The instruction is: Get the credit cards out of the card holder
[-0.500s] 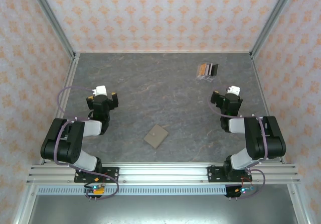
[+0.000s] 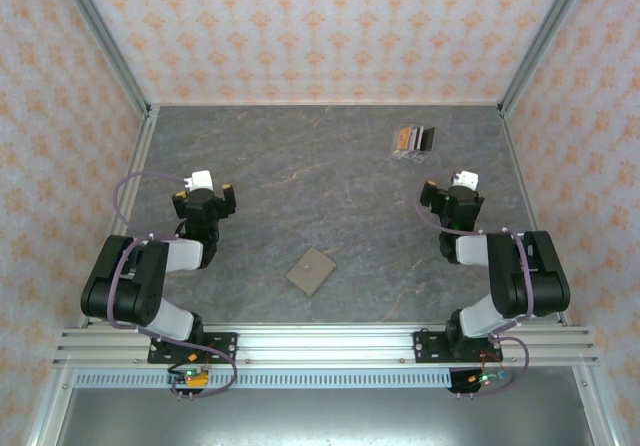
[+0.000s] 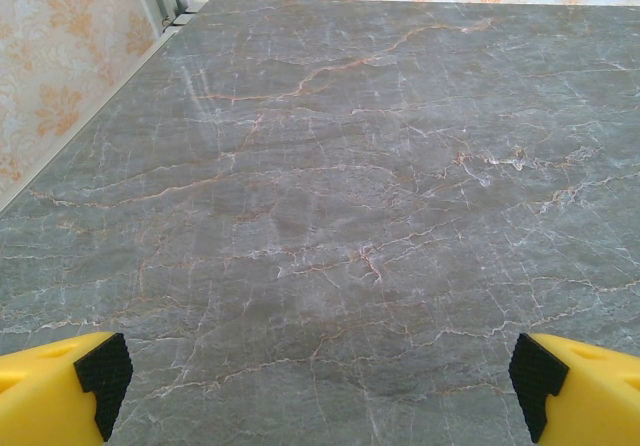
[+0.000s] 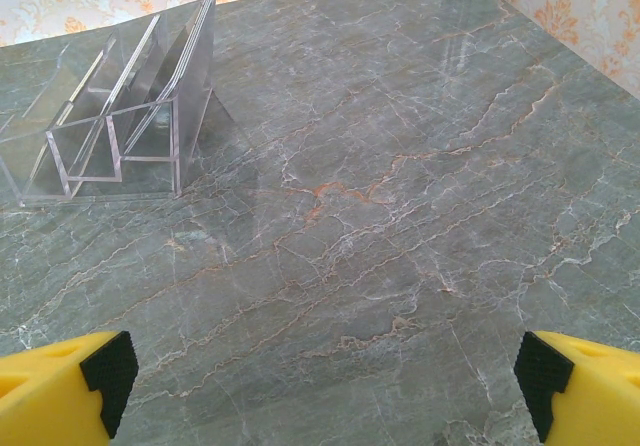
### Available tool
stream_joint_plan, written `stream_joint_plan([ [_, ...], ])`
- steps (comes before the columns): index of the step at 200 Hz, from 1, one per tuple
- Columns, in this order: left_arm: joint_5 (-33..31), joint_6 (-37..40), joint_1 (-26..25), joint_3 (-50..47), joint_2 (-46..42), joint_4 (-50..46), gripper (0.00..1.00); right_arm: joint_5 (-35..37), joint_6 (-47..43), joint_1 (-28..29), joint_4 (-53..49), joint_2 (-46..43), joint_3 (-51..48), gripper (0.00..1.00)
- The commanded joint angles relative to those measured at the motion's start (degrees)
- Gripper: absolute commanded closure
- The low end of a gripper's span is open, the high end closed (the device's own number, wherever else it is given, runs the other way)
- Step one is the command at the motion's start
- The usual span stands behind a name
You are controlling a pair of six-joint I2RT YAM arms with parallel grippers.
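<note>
Beyond the closed card holder (image 2: 311, 270), which lay cornerwise, the left gripper (image 2: 205, 195) and right gripper (image 2: 452, 198) flanked it, both spread wide and empty. The left gripper appeared slightly nearer.

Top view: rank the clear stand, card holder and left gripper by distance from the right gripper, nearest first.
1. clear stand: just past the right gripper, towards the back and slightly to its left.
2. card holder: front centre, between the two arms.
3. left gripper: far across on the left side.
</note>
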Motion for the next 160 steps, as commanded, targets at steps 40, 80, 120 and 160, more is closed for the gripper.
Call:
stream_joint_plan([
  [40, 0.04, 0.56, 0.23, 1.20, 0.19, 0.85, 0.00, -0.33, -0.73, -0.09, -0.22, -0.02, 1.10, 0.01],
  [80, -1.58, 0.02, 0.17, 3.46, -3.28, -6.10, 0.00, 2.03, 0.19, -0.10, -5.80, -4.41, 2.37, 0.01],
  [120, -1.20, -7.12, 0.08, 13.50, -13.63, -32.33, 0.00, 10.02, 8.21, -0.12, -23.39, -15.23, 8.14, 0.01],
  [160, 0.76, -15.45, -0.43, 22.31, -19.22, -51.14, 0.00, 6.91, 23.59, 0.07, -55.93, -18.65, 23.36, 0.01],
])
